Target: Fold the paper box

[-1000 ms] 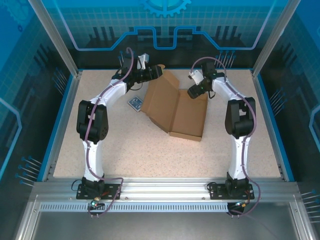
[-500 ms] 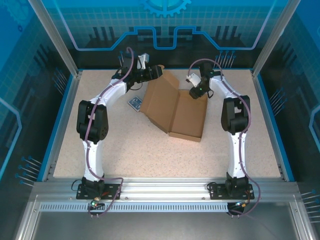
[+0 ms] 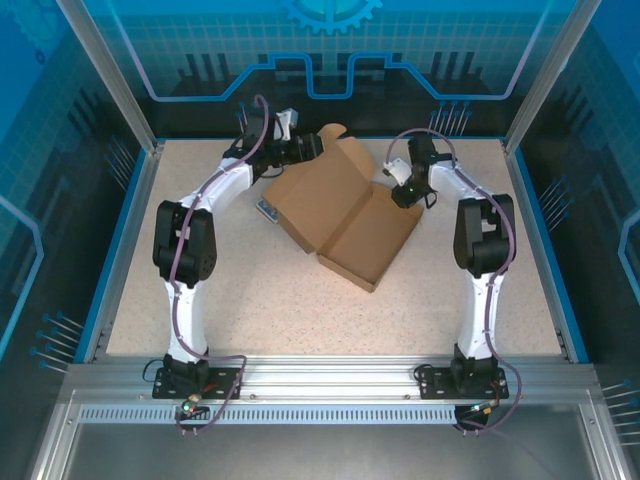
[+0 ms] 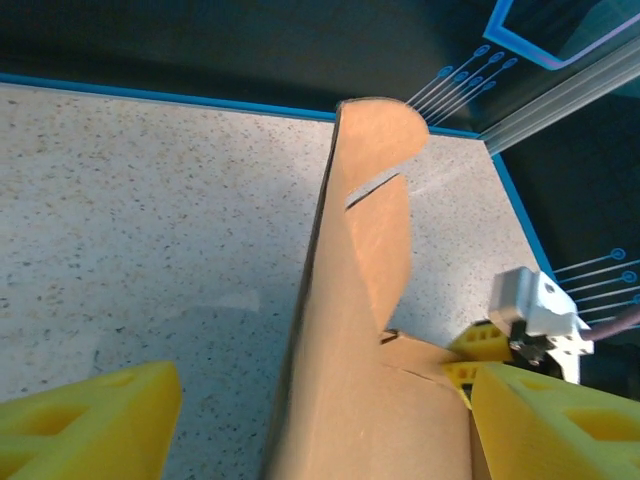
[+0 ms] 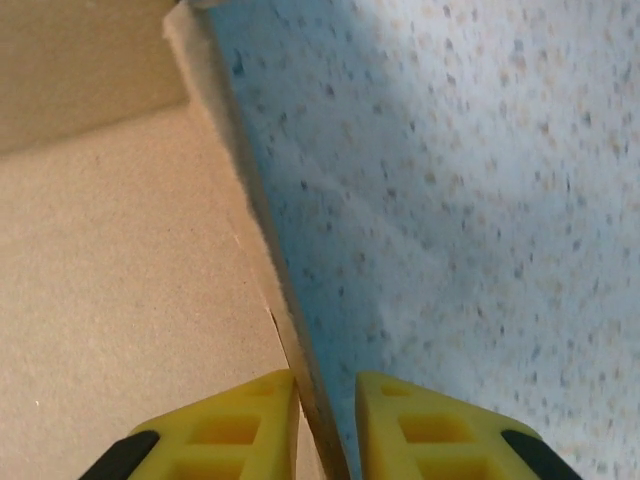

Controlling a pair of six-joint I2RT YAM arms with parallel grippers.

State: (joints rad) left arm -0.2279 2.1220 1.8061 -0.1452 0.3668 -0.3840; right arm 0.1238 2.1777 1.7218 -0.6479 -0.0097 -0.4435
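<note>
Right end effector [image 5: 325, 400] pinches the side wall [image 5: 252, 225] of the box [image 3: 345, 215] at the counter's [image 3: 250, 290] far middle, probably steadying it, while the left end effector [image 4: 320, 385] gapes wide around a raised flap [image 4: 375, 150].

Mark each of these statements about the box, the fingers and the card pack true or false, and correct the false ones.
1. The right fingers straddle an edge wall of the box. True.
2. The box is closed, with its lid down. False: it lies open on the table, with its inside facing up.
3. A flap with a rounded tip stands upright between the left fingers. True.
4. The card pack sits on top of the box. False: it lies on the table against the box's left edge.
</note>
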